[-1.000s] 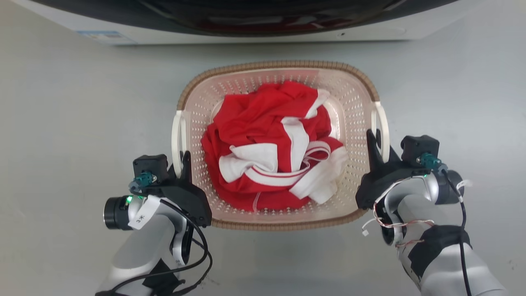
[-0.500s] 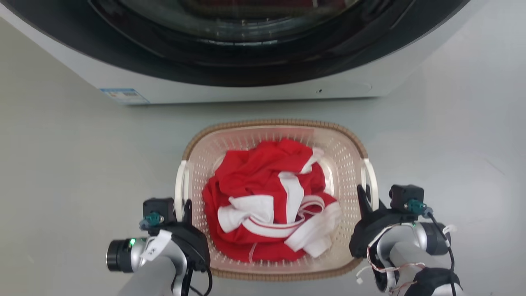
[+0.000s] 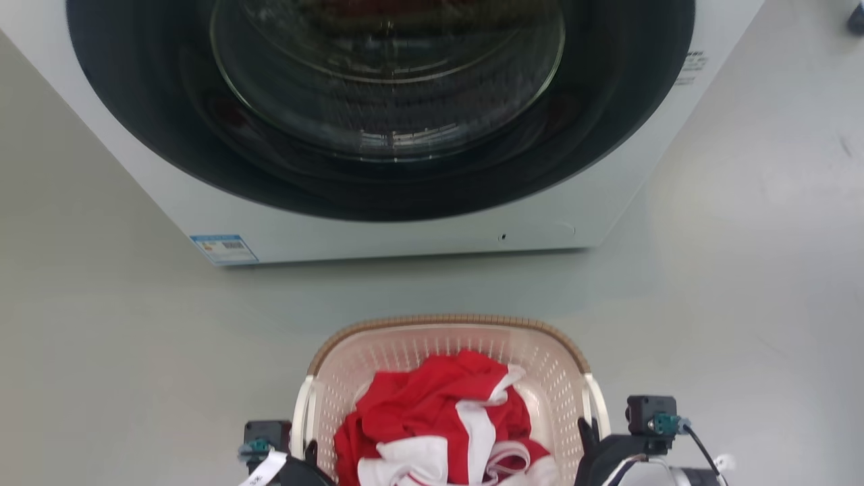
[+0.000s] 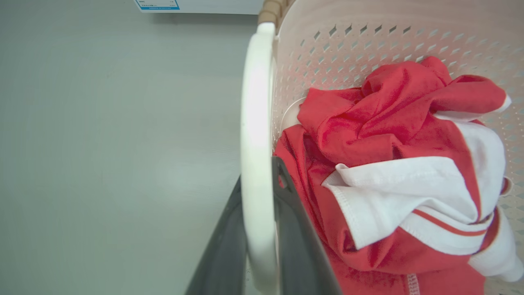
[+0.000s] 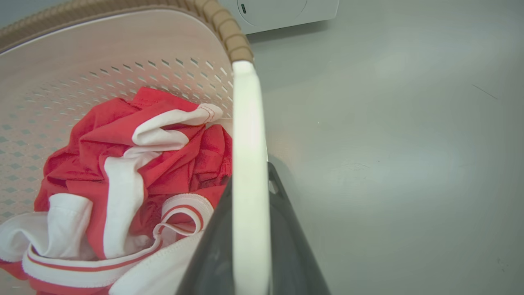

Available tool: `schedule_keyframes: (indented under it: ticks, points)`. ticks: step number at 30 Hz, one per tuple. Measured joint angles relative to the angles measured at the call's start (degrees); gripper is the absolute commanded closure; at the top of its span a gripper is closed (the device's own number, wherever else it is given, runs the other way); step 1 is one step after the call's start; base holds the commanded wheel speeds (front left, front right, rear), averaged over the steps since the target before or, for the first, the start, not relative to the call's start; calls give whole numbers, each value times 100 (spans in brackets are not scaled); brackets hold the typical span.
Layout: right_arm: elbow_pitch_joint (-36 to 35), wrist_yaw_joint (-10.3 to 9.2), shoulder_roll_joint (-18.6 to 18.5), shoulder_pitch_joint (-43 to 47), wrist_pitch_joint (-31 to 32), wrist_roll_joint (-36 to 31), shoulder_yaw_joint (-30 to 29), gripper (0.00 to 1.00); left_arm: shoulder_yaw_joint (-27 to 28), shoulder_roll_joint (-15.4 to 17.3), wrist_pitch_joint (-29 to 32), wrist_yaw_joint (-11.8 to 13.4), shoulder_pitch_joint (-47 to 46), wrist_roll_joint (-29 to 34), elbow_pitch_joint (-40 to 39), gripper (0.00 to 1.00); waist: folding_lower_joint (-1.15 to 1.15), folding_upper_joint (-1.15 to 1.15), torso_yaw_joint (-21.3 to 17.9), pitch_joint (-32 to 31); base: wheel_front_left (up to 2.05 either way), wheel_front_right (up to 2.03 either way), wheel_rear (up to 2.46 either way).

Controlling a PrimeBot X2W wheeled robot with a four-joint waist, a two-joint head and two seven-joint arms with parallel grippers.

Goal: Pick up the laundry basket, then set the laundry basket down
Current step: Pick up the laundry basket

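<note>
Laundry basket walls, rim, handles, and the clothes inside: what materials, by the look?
Walls of the laundry basket: cream moulded plastic, semi-matte, punched holes. Its rim: brown, woven-look, likely moulded plastic too. Its handle: smooth glossy white plastic. The clothes: red-and-white knit fabric, visible stitching; fibre unclear.

The washer (image 3: pixel 378 236) stands ahead of the basket (image 3: pixel 445 322), a strip of bare floor (image 3: pixel 432 290) between them. Open floor lies wide on both sides of the basket. Red and white clothes (image 3: pixel 432 412) heap its middle, leaving room along the far wall. The left gripper (image 4: pixel 258 176) and right gripper (image 5: pixel 249 172) each straddle a handle (image 4: pixel 254 102) tightly.
</note>
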Motion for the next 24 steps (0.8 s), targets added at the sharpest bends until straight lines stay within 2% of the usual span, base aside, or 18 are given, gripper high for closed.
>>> schedule_keyframes:
  ticks: [12,24]
  points:
    - [-91,-49,-5,561,241,576,468,100,-235,44,254,-53,599,-210,129,100,0,0,-42,-903,0,0,0]
    - [-88,-77,-16,711,327,884,705,100,-325,62,392,-58,771,-298,145,100,1,0,-46,-1239,0,0,0]
